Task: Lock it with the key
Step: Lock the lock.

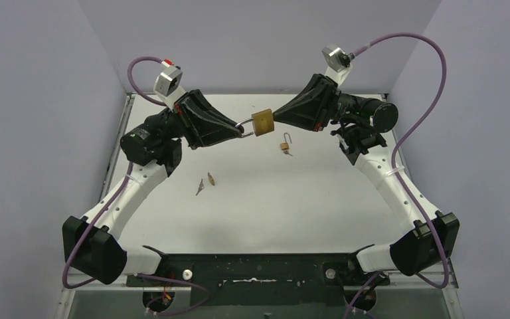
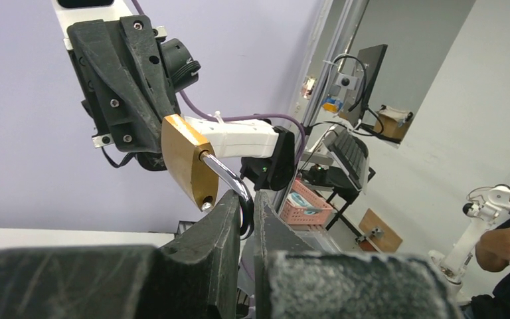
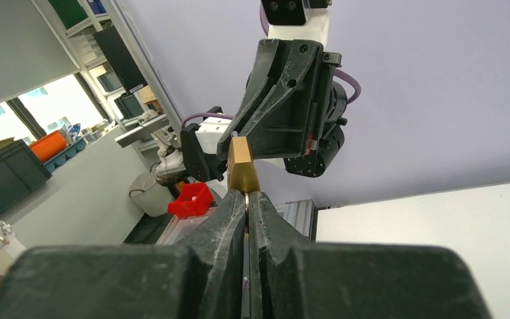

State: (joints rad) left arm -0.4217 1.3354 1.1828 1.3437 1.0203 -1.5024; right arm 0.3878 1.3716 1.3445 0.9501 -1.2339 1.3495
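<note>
White table (image 1: 292, 206), both arms meeting in mid-air over its far half. Left gripper (image 1: 241, 129) is clamped tight on the silver shackle (image 2: 229, 178) of the brass padlock (image 1: 263, 122). Right gripper (image 1: 275, 118) is pinched nearly closed on something thin at the body's base, probably the key (image 3: 246, 199), hard to tell. Down on the table there's a small padlock (image 1: 284, 144) just beyond, and two little loose bits (image 1: 210, 178) nearer the left arm.

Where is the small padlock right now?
The small padlock lies on the table, slightly right of centre in the top view, near the raised brass padlock.
</note>
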